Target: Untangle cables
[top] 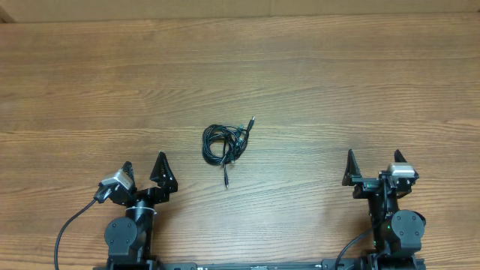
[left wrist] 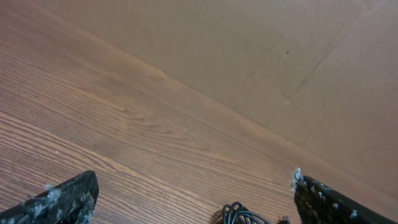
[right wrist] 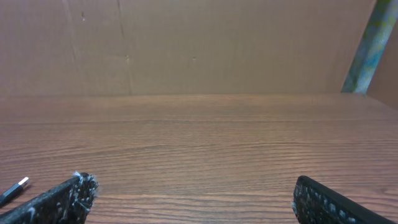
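Note:
The cables [top: 224,142] lie as one knotty black bundle near the middle of the wooden table [top: 337,82], with one plug tip pointing far right and another toward the near edge. My left gripper [top: 144,166] stands open near the front left, below and left of the bundle. In the left wrist view the top of the cables [left wrist: 239,214] shows at the bottom edge between my open fingers [left wrist: 68,198]. My right gripper [top: 374,159] stands open at the front right, nothing between its fingers [right wrist: 323,202]. A plug tip [right wrist: 13,188] peeks in at the right wrist view's left edge.
A brown cardboard wall [right wrist: 199,46] runs along the table's far edge. Thin black wires [top: 71,225] trail from the gripper cameras at the near edge.

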